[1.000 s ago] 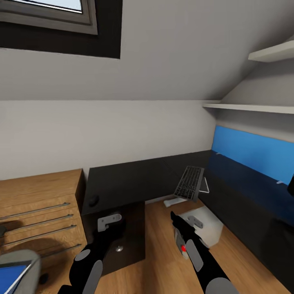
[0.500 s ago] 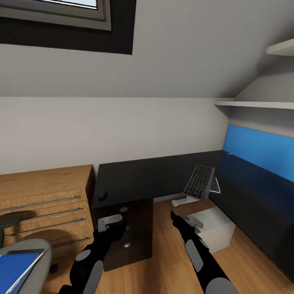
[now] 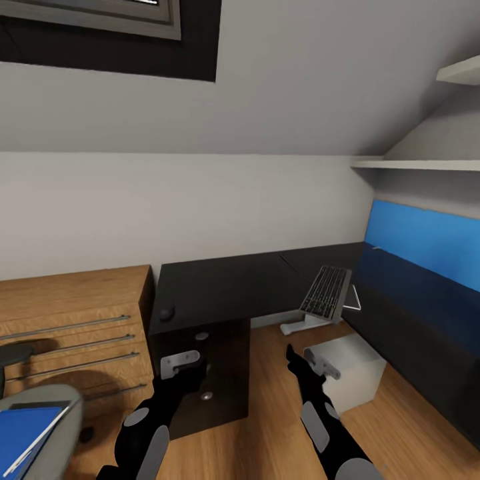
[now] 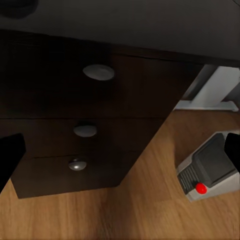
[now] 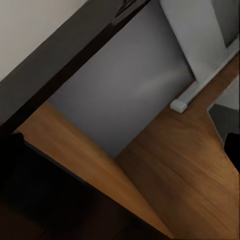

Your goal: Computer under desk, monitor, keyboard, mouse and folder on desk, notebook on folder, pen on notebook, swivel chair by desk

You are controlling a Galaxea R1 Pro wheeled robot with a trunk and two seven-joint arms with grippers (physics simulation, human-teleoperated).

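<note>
Head view: the black corner desk (image 3: 220, 287) runs along the back wall and turns down the right side under a blue panel (image 3: 427, 243). The keyboard (image 3: 325, 291) stands tilted at the desk's inner corner edge, propped over the gap, with a white stand base (image 3: 300, 327) on the floor below it. The mouse (image 3: 166, 313) sits small and dark on the desktop's near left corner, above the drawer unit (image 3: 213, 373). On the wooden floor to the right lies the white computer case (image 3: 350, 370), beside the desk's right run rather than tucked beneath it.

The left gripper (image 3: 179, 365) hangs low in front of the drawer unit, just below the mouse and well short of the keyboard. From its wrist camera the black fingers (image 4: 10, 155) sit at opposite edges of the picture, spread wide with nothing between them; ahead are three round drawer knobs (image 4: 98, 72) and, off to one side, the computer (image 4: 210, 167) with its red button.

The right gripper (image 3: 298, 363) points toward the computer case, close to it, with the keyboard above and beyond. Its jaws stand apart, dark finger tips (image 5: 232, 147) at the frame edges, holding nothing.

At the lower left, the grey swivel chair (image 3: 63, 413) carries the blue folder (image 3: 23, 430), well apart from both grippers. A wooden dresser (image 3: 67, 320) stands against the desk's left end.
</note>
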